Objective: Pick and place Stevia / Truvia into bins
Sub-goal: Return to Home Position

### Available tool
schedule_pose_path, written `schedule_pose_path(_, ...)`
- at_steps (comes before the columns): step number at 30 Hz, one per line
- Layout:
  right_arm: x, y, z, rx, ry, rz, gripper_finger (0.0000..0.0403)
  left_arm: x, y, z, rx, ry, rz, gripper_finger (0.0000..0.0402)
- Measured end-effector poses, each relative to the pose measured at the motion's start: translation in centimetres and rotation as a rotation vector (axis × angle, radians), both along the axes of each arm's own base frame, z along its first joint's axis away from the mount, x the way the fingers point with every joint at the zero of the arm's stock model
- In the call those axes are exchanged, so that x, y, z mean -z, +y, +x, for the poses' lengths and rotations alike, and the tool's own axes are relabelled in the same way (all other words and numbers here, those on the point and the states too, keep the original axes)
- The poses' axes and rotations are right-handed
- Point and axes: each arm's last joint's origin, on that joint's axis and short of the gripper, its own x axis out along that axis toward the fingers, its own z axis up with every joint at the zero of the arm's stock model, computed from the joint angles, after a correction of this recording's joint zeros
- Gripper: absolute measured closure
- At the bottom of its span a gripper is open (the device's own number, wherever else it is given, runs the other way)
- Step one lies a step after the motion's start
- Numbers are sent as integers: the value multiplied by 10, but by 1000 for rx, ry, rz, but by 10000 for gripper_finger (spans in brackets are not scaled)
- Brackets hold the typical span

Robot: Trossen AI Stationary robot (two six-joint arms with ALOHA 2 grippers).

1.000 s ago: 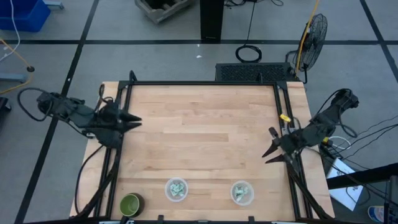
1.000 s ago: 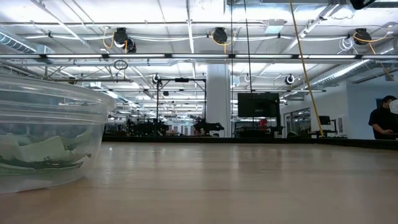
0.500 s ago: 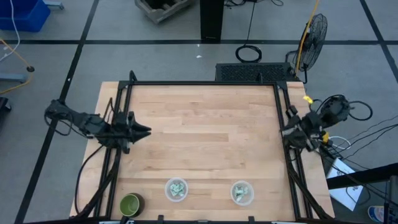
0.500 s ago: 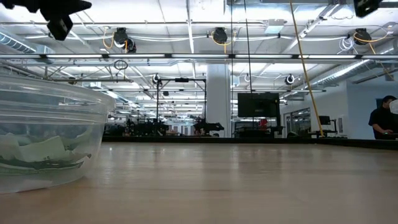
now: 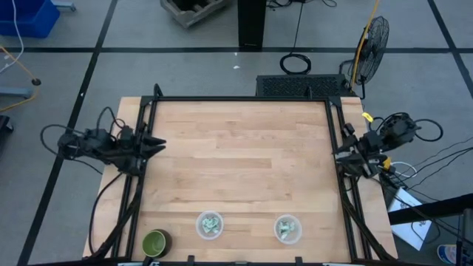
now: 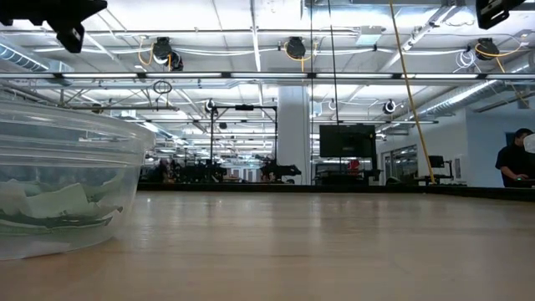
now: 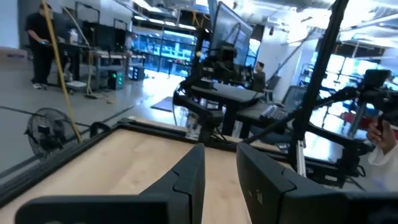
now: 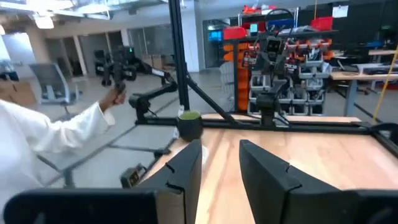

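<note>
Both bins stand near the table's near edge, one [image 5: 210, 224] left of the other [image 5: 287, 228]. Pale green and white Stevia packets [image 5: 211, 222] lie inside each. The low view shows one bin [image 6: 50, 188] close up at the left, with packets [image 6: 58, 205] on its bottom. My left gripper [image 5: 157, 145] [image 7: 220, 163] hovers at the table's left edge, fingers close together and holding nothing. My right gripper [image 5: 338, 153] [image 8: 220, 158] sits folded back at the right edge, fingers likewise close together and holding nothing.
A round dark cup [image 5: 154, 241] with a green inside stands at the near left corner and shows in the right wrist view [image 8: 189, 123]. A black frame [image 5: 236, 99] runs round the table. A person's white sleeve [image 8: 56, 134] shows beyond the table.
My right arm has drawn back from over the table toward the right edge and folded up there. My left gripper reached a little farther over the table, then drew back toward the left edge. The bins and packets have not moved.
</note>
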Motion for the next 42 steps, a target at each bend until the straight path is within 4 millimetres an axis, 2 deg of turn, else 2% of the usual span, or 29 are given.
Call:
schedule_pose_path(2, 0, 0, 0, 5, -3, -18, 302, 2, 2, -5, -13, -7, 5, 304)
schedule_pose_path(7, 4, 4, 5, 2, -18, -11, 303, 3, 1, -1, 6, -9, 8, 304)
schedule_pose_path(16, 20, 19, 22, 2, -98, 19, 300, 43, -6, 22, 33, -16, 2, 304)
schedule_pose_path(19, 36, 24, 29, -3, -38, 31, 301, 50, -7, 25, 35, -20, -23, 304)
schedule_pose_path(25, 66, 40, 46, -54, -108, 41, 300, 65, -8, 31, 36, -36, -48, 304)
schedule_pose_path(28, 74, 43, 50, -56, -174, 16, 301, 73, -9, 33, 39, -32, -72, 304)
schedule_pose_path(32, 89, 45, 55, -59, -162, -9, 300, 82, -9, 36, 40, -31, -80, 304)
schedule_pose_path(35, 94, 44, 58, -35, -160, 32, 300, 85, -9, 37, 37, -43, -83, 304)
schedule_pose_path(38, 110, 44, 63, -9, -122, 55, 300, 85, -9, 37, 30, -46, -67, 304)
schedule_pose_path(42, 102, 39, 64, 46, -231, 122, 300, 81, -9, 36, 23, -83, -24, 304)
